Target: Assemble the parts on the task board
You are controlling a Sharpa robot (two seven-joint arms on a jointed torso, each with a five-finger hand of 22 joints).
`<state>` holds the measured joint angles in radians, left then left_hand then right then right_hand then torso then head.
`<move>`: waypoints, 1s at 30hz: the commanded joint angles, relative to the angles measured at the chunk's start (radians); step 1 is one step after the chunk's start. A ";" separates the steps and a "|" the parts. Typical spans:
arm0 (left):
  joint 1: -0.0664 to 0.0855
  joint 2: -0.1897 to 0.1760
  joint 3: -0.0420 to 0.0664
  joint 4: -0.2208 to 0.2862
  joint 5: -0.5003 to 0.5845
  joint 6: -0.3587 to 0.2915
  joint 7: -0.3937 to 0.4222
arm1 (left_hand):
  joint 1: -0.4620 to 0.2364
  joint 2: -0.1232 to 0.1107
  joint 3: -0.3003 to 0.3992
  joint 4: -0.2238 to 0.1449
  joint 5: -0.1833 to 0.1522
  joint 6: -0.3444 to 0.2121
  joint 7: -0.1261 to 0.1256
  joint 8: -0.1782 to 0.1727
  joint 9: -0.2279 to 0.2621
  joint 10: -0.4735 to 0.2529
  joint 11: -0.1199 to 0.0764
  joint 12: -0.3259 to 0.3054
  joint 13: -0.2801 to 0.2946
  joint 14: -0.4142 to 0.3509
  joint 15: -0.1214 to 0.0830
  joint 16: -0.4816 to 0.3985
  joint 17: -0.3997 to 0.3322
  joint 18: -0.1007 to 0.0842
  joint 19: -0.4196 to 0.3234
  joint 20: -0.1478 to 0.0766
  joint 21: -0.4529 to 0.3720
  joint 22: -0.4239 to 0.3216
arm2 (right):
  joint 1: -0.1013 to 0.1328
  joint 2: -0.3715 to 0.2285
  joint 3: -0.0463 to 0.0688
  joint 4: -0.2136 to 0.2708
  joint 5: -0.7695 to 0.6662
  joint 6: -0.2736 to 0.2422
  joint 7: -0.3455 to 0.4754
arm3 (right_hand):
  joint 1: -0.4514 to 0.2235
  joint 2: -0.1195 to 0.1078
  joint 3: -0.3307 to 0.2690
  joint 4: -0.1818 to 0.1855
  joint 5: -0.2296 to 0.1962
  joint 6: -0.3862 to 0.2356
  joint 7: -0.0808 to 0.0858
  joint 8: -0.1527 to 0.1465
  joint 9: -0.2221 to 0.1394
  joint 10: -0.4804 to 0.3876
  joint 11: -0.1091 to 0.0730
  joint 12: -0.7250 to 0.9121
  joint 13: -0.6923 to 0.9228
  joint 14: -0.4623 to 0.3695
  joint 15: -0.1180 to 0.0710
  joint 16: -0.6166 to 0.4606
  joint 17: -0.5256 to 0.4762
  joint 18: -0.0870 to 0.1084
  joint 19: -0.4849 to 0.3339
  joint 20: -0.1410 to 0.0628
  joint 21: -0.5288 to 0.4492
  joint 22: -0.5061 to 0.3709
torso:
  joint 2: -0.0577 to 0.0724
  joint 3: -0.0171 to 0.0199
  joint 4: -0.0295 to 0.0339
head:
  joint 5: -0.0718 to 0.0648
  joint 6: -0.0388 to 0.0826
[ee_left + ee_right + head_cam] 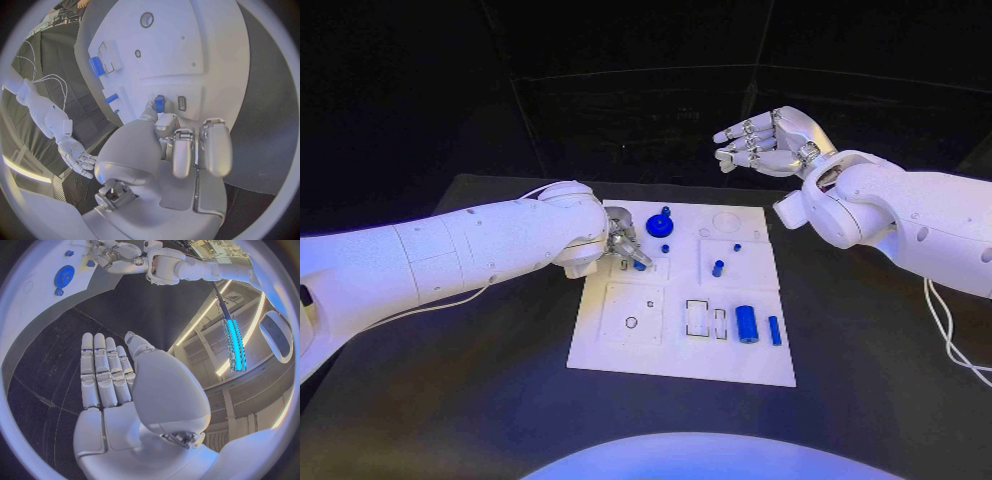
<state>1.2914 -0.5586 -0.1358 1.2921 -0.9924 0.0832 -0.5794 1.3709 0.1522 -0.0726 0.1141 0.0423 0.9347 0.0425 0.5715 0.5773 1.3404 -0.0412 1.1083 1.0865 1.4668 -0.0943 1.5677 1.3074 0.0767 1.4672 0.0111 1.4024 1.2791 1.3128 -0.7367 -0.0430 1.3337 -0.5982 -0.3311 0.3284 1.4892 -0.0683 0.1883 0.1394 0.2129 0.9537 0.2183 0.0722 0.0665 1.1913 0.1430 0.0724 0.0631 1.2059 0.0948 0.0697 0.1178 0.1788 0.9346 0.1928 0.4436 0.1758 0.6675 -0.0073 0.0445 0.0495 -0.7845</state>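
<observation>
The white task board (pixel 678 345) lies in the middle of the black table. My left hand (pixel 625 245) reaches down onto its far left part and pinches a small blue part (pixel 640 265) between thumb and a finger. In the left wrist view this blue part (pixel 159 103) stands against the board next to a small slot (pixel 182 103), with my left hand (pixel 181 145) in front of it. My right hand (pixel 764 140) is raised above the table's far right side, its fingers straight and holding nothing; the right wrist view shows the right hand (pixel 106 375) flat and apart from the board (pixel 25 305).
On the board lie a round blue knob (pixel 659 225), small blue pegs (pixel 718 268), a blue cylinder (pixel 747 323) and a blue bar (pixel 775 330). Empty recesses (pixel 633 313) sit on the near left. A cable (pixel 949 330) hangs by my right arm.
</observation>
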 commanded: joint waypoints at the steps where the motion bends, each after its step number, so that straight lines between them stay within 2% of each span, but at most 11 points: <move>1: -0.002 0.000 -0.002 0.000 -0.006 0.024 -0.017 | -0.013 -0.013 0.055 -0.054 0.005 0.022 -0.018 0.006 0.019 0.010 -0.005 0.008 0.003 0.104 -0.010 0.003 0.263 -0.021 0.017 -0.007 0.007 0.006 | 0.002 0.001 0.001 0.000 0.003 0.008 0.009 | -0.010 -0.001 0.007 0.001 0.005 -0.005 -0.001 -0.005 0.000 -0.007 0.002 -0.006 -0.001 -0.001 0.004 -0.006 -0.002 0.001 -0.002 0.009 -0.006 -0.002 | 0.000 0.0001 -0.0006 | 0.000 0.000; 14: -0.002 0.006 -0.002 -0.010 -0.006 0.026 -0.020 | -0.123 -0.032 0.026 0.005 0.005 0.037 -0.023 0.030 0.043 0.025 -0.009 0.026 0.017 0.104 -0.014 0.003 0.263 -0.023 0.022 -0.011 0.016 0.022 | 0.002 0.004 0.001 -0.003 0.003 0.010 0.009 | -0.011 -0.001 0.008 0.001 0.005 -0.006 -0.001 -0.005 0.000 -0.008 0.002 -0.005 -0.001 -0.002 0.004 -0.006 -0.003 0.001 -0.002 0.009 -0.007 -0.003 | 0.000 0.0007 -0.0004 | -0.001 -0.001; 30: -0.002 0.021 -0.002 -0.030 -0.006 0.027 -0.022 | -0.188 -0.043 0.005 0.048 0.005 0.038 -0.024 0.047 0.061 0.029 -0.010 0.032 0.020 0.104 -0.015 0.003 0.263 -0.024 0.024 -0.012 0.019 0.029 | 0.002 0.007 0.001 -0.005 0.003 0.013 0.010 | -0.018 -0.001 0.008 0.002 0.004 -0.008 0.001 -0.005 0.000 -0.012 0.004 -0.005 -0.001 -0.005 0.006 -0.006 -0.006 0.001 -0.002 0.011 -0.012 -0.006 | 0.000 0.0004 -0.0009 | -0.003 0.000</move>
<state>1.2885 -0.5391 -0.1381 1.2635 -0.9938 0.0972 -0.5933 1.1895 0.1074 -0.0692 0.1582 0.0433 0.9720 0.0124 0.6159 0.6377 1.3688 -0.0555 1.1356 1.1062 1.4669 -0.1017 1.5677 1.3074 0.0614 1.4662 0.0048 1.4164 1.3073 1.3127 -0.7307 -0.0432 1.3278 -0.5982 -0.3256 0.3290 1.4800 -0.0668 0.1911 0.1422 0.2129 0.9537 0.2182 0.0723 0.0666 1.1877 0.1466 0.0723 0.0631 1.2024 0.0983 0.0697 0.1128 0.1788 0.9309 0.1965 0.4344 0.1704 0.6678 -0.0065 0.0435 0.0470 -0.7848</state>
